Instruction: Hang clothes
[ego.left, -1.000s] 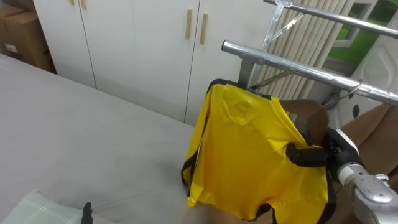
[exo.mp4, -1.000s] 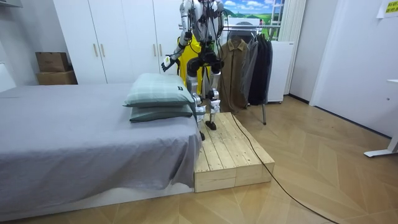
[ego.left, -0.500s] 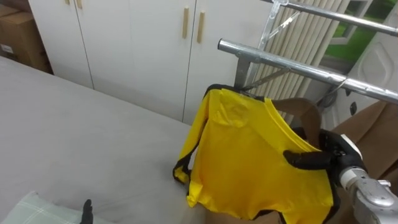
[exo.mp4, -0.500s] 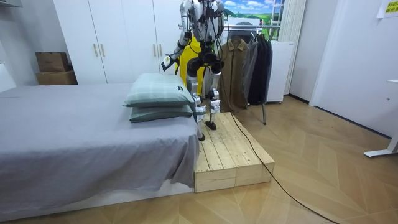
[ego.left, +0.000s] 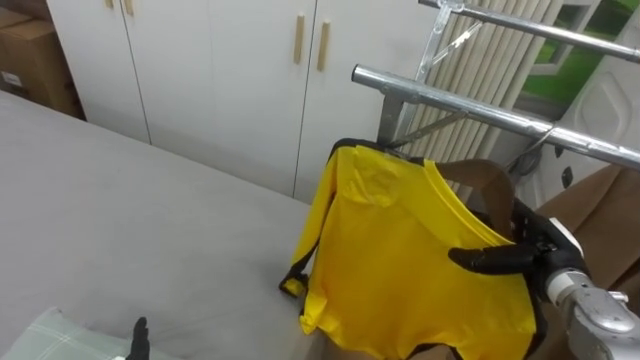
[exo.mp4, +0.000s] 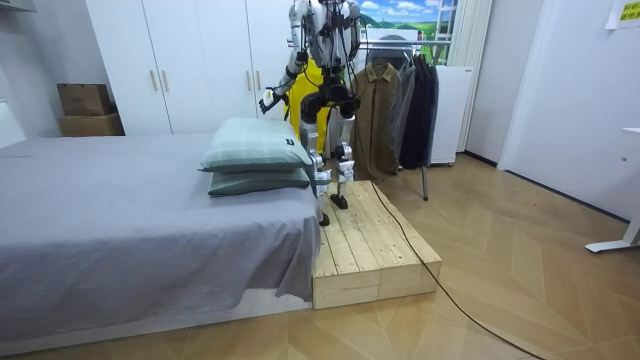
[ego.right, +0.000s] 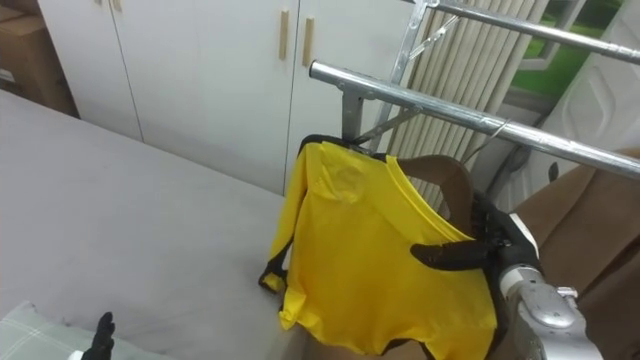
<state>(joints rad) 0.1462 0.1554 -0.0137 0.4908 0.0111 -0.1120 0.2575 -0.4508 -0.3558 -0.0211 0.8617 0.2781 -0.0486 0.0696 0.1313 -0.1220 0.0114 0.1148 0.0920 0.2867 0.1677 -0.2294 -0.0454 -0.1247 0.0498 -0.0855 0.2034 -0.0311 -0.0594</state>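
One yellow shirt (ego.left: 415, 250) with dark trim hangs in the air just below and in front of the clothes rack, its upper corner close to the rack's upright post. The right hand (ego.left: 500, 258) is at the shirt's right edge, partly behind the cloth, and grips it. The left hand (ego.left: 140, 338) shows at the lower edge over the grey bed (exo.mp4: 120, 220), holding nothing that can be seen; its state cannot be told. The rack has two metal rails, a lower rail (ego.left: 470, 105) and an upper rail (ego.left: 540, 25). One brown coat (exo.mp4: 375, 110) hangs there beside dark garments (exo.mp4: 420, 100) too bunched to count. Four wooden handles (ego.left: 310, 42) sit in two pairs on the white wardrobe (ego.left: 220, 80). Two pillows (exo.mp4: 255, 160) lie stacked on the bed, and two cardboard boxes (exo.mp4: 88, 112) stand stacked by the wardrobe. The robot stands on one wooden platform (exo.mp4: 370, 250). A yellow sheet (exo.mp4: 625, 12) on the wall bears writing too small to read.
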